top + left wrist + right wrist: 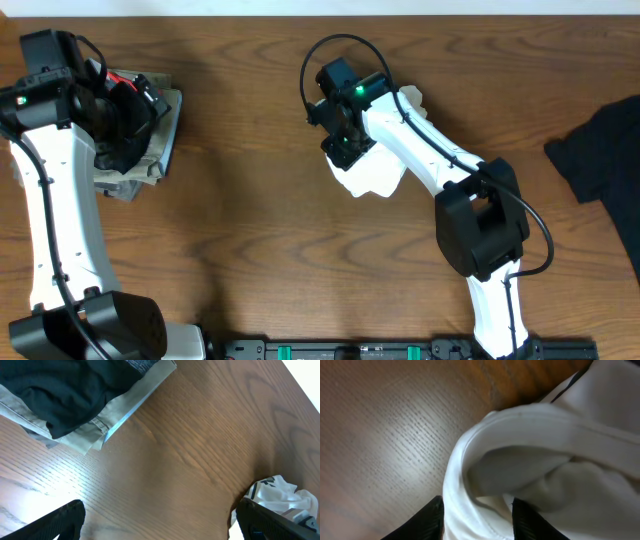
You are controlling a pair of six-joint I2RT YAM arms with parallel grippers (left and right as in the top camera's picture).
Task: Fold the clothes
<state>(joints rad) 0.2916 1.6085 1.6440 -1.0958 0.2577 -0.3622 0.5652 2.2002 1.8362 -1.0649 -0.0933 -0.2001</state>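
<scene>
Wooden tabletop (260, 250): right gripper (475, 520) straddles a fold of the white T-shirt (560, 435), seemingly to lift it; grip unconfirmed. Left gripper (160, 525) hangs wide open.

The flat wooden table top (250, 230) is mid-brown with darker streaked grain. The crumpled white cloth garment (378, 178) at centre is plain, but the right wrist view shows a thin black line on it. The soft black cloth garment (600, 150) is unpatterned. The folded khaki-grey cloth pile (168, 135) carries a rumpled black cloth piece (65, 390) with a trace of red. The left robot arm (50, 220) and right robot arm (420, 140) are white with black joints, each with a green light.
</scene>
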